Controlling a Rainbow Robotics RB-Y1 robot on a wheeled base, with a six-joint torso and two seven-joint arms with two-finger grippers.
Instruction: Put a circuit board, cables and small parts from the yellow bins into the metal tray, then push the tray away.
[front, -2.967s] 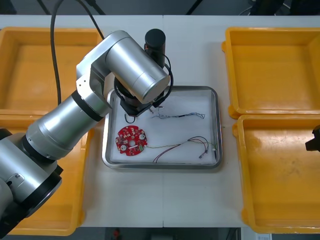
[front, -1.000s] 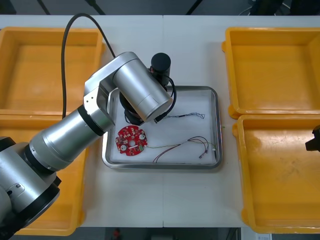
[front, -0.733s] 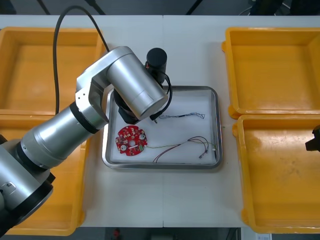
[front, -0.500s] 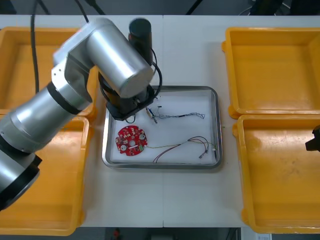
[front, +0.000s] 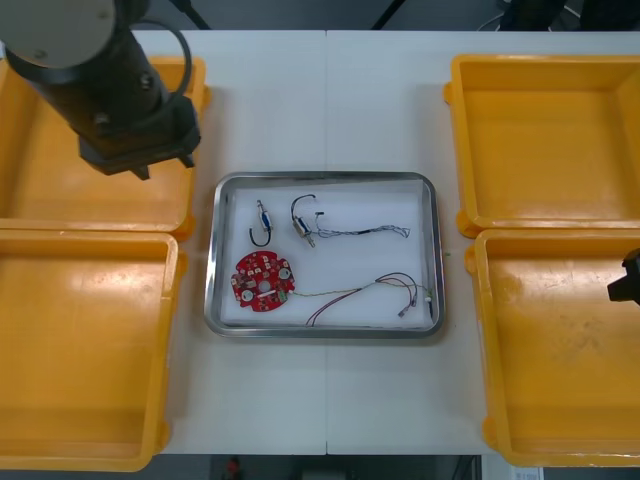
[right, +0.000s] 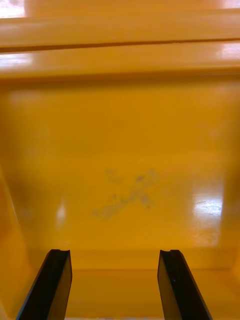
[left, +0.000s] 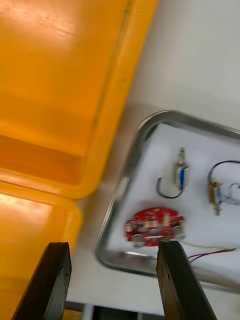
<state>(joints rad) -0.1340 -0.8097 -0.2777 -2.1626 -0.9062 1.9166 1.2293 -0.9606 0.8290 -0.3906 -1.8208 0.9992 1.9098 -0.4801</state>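
The left claw (left: 112, 250) hangs apart and empty over the far left yellow bin (front: 60, 200); the right claw (right: 115, 252) waits apart over the near right bin (front: 560, 440). The circuit board (front: 263, 281), cables (front: 360, 232) and small metal parts (front: 264, 215) lie in the metal tray (front: 320, 177), so it seems ready to push

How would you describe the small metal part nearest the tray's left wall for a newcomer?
In the metal tray mid-table, find the round red circuit board by its left wall. The small metal part lies just beyond the board, toward the far rim. It has a blue band and a black hooked wire; its brassy neighbour trails a twisted cable.
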